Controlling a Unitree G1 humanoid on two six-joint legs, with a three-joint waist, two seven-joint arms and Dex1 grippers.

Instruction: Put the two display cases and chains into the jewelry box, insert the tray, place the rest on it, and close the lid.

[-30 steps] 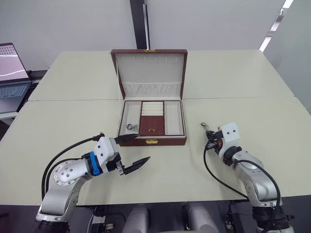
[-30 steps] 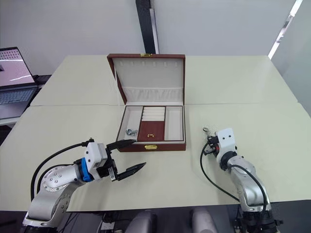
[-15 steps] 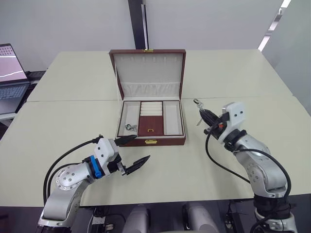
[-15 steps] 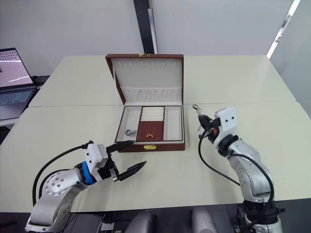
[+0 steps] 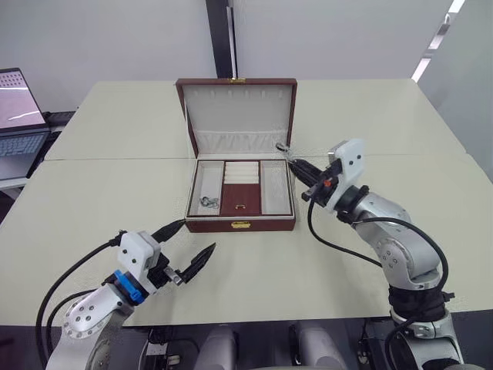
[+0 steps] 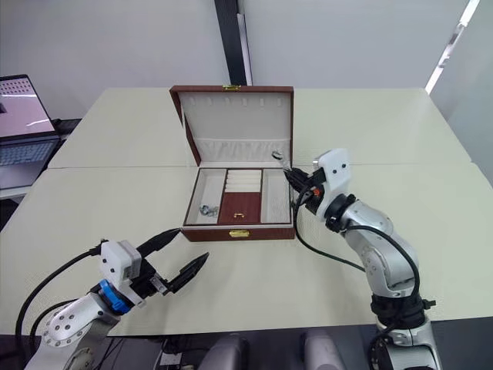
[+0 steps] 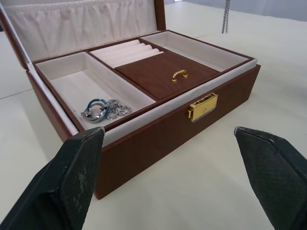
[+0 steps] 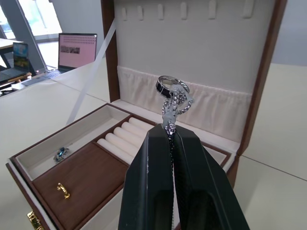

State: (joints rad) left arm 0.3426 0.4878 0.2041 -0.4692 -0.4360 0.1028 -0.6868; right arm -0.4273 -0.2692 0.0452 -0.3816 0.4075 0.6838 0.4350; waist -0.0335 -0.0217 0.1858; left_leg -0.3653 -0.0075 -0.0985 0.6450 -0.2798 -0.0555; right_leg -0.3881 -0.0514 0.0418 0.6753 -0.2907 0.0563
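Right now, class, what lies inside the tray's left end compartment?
A blue-tinted ring with a short silver chain lies in the tray, near its front. Anything under the tray is covered.

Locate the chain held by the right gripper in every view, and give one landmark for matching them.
Left eye: chain over the jewelry box's right rear corner.
Right eye: chain, same corner.
Left wrist: its end hangs beyond the box.
Right wrist: chain pinched at the fingertips.
Landmark: gold clasp.
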